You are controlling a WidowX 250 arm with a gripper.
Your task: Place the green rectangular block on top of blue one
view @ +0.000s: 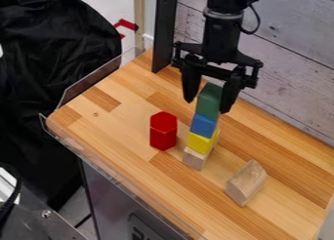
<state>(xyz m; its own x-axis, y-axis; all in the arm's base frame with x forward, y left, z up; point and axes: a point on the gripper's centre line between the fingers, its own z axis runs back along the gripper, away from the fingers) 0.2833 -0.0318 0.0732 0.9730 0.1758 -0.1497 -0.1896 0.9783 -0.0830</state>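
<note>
Wooden table (117, 129), fingers (190, 85) downward, astride green block (208, 103)

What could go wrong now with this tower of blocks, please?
The gripper is open around the green block, one finger very near its side, so it may brush the block when it leaves. The tower is one block wide, with blue, yellow and plain wood below, so a small push might topple it. Falling pieces could perhaps hit the red block beside it.
</note>
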